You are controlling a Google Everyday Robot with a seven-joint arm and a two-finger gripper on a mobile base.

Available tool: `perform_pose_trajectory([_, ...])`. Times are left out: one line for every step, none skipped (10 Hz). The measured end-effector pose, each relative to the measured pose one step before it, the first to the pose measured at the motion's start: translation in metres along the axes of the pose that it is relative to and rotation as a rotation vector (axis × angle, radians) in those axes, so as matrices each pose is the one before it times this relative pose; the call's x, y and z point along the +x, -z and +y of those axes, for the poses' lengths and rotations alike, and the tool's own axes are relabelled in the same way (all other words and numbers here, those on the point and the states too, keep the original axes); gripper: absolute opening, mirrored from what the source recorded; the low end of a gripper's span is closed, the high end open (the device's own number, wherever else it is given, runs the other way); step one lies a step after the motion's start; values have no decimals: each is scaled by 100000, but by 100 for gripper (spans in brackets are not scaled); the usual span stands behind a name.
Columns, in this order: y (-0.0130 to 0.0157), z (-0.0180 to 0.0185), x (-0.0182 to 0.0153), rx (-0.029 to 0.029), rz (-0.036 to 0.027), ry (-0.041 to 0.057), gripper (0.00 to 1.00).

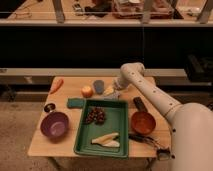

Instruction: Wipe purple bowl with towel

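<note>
The purple bowl [54, 124] stands empty at the front left of the wooden table [62, 146]. The towel [76, 103], a small dark green folded cloth, lies flat behind the bowl, next to the green tray's [120, 137] left back corner. My gripper [112, 93] hangs low over the back edge of the tray, just right of a grey cup [99, 86]. It is well to the right of the towel and far from the bowl. The white arm [150, 93] reaches in from the right.
The tray holds dark grapes [95, 115] and a peeled banana [106, 139]. An apple [87, 91] and a carrot [56, 85] lie at the back left. A small dark dish [49, 107] sits behind the bowl. A copper bowl [143, 122] and a dark utensil [145, 139] lie to the right.
</note>
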Motion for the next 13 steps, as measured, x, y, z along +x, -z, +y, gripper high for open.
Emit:
perform_pose_trajectory([-450, 51, 103, -1827, 456, -669, 80])
perform_pose_trajectory([-495, -30, -88, -981, 144, -277, 80])
perform_pose_trajectory([-567, -26, 10, -1584, 366, -329, 80])
perform_pose_trajectory([-598, 23, -22, -2018, 274, -364, 80])
perform_pose_trajectory([-265, 6, 37, -1189, 145, -198, 80])
perform_pose_trajectory([-281, -41, 25, -897, -9, 276, 78])
perform_pose_trajectory([-382, -275, 60, -481, 36, 1037, 69])
perform_pose_trajectory([-151, -247, -6, -107, 81, 791, 58])
perform_pose_trajectory([-31, -158, -1, 215, 247, 702, 49])
perform_pose_trajectory([62, -398, 72, 941, 687, 2019, 38])
perform_pose_trajectory([76, -377, 70, 1024, 489, 1599, 29])
perform_pose_trajectory([80, -404, 57, 1281, 289, 1770, 21])
perform_pose_trajectory([208, -568, 206, 2177, 342, 1986, 9])
